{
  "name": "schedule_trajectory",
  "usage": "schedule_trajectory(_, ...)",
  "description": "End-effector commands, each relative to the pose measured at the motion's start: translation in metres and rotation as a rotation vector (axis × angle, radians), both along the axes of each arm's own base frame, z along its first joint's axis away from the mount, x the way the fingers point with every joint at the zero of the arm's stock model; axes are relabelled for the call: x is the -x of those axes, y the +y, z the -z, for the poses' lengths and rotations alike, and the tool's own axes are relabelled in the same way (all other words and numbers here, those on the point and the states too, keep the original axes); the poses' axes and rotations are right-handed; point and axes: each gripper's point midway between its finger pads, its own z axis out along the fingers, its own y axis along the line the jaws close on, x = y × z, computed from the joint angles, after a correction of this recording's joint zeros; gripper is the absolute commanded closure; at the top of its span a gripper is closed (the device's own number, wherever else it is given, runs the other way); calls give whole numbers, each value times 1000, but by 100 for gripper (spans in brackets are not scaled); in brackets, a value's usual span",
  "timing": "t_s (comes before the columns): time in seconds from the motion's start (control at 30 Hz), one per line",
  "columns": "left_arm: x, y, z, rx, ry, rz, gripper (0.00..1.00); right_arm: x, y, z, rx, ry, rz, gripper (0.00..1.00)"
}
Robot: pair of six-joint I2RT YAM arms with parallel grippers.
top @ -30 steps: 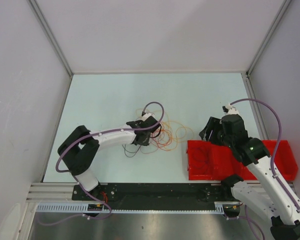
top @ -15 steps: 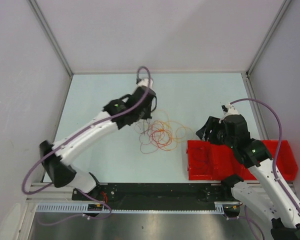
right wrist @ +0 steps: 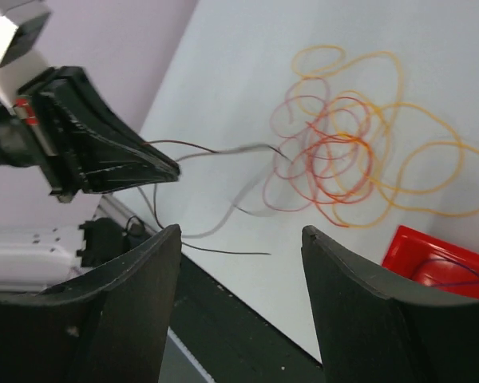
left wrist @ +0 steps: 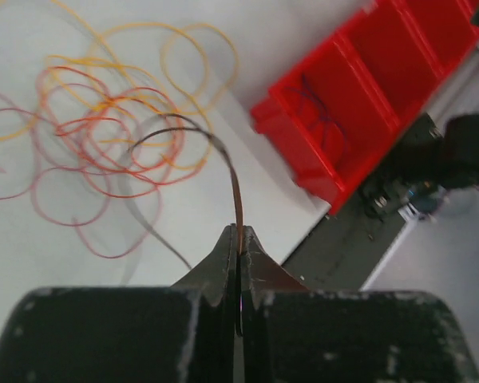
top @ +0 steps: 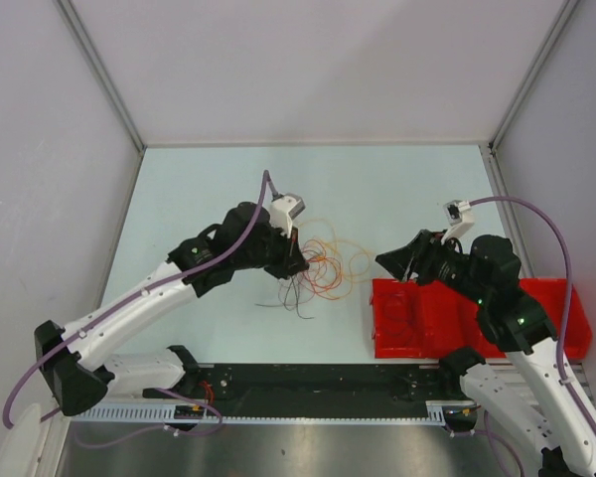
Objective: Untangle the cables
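Tightly closed, the left fingers pinch a dark cable that arches ahead into the coloured tangle; the right fingers hang wide apart, holding nothing.

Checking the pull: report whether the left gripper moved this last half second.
Yes: the left gripper shifted nearward, now nearly level with the far edge of the red bin.

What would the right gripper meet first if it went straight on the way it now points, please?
Probably the dark cable that the left gripper holds out from the tangle; depth is unclear.
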Motion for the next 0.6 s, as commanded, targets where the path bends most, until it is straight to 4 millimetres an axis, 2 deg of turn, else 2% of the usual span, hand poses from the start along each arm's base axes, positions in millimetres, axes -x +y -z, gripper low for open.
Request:
schedule_trajectory(0.0,38,-29,-57,197,-65,295,100,21,24,-42,-97,-146,-205,33)
schedule_trajectory(0.07,49,-31,-53,176,-27,366,100,28,30,-52,-114,-192,-267,34)
schedule_trajectory(0.23,83,-40,-70,250,35,592,100,55,43,-72,-157,-281,-459,34)
schedule_trajectory(0.37,98,-41,-85,308,38,679,100,72,50,-86,-191,-347,-565,34)
schedule_trajectory(0.57,118,-40,-102,377,44,787,100,86,52,-105,-208,-450,-642,30)
